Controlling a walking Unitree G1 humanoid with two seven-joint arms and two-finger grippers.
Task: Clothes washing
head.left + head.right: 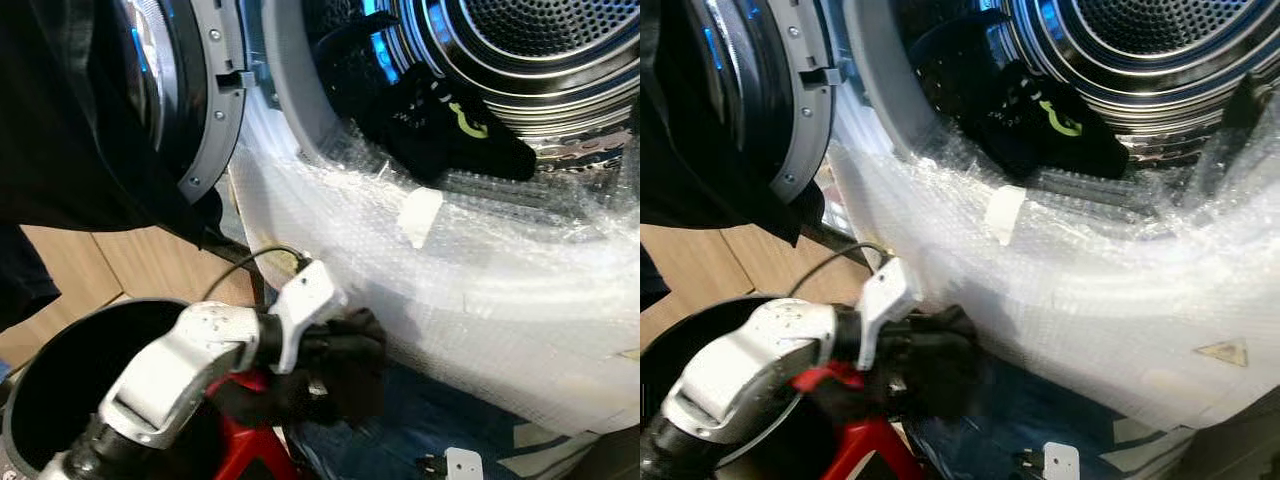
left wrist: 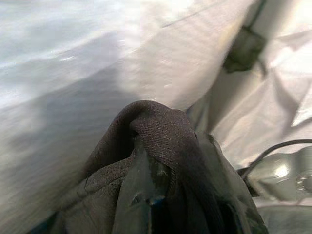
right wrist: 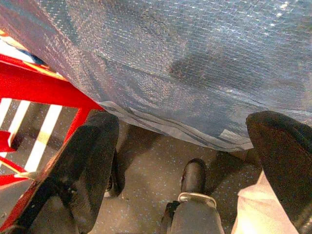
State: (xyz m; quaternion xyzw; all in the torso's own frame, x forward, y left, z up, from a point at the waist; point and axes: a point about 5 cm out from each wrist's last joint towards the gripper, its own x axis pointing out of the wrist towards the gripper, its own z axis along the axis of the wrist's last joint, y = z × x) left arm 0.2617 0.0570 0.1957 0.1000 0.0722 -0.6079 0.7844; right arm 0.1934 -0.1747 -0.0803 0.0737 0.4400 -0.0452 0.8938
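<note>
The left gripper (image 1: 345, 350) has its two black fingers pinched on a dark, soft knitted garment (image 2: 156, 141); in the left wrist view the cloth folds up over one fingertip (image 2: 148, 183) and drapes down both sides. It hangs low on the near left, just in front of the white bubble-wrap sheet (image 1: 480, 290) that covers the washing machine's front, and to the right of the black round laundry bucket (image 1: 60, 370) with its red frame (image 1: 250, 440). The right gripper (image 3: 190, 161) hangs idle, its fingers spread wide over the floor.

Farther off and higher, a black garment with a yellow-green mark (image 1: 440, 125) lies across the lip of the steel drum (image 1: 540, 40), partly inside. The grey-rimmed round door (image 1: 190, 90) stands open to the left.

The held cloth looks light and limp, so it should sag and trail; it may snag or slide on the plastic wrap. A bunched fold, as now, is probably the safest hold, lifted well above the drum's lip.
</note>
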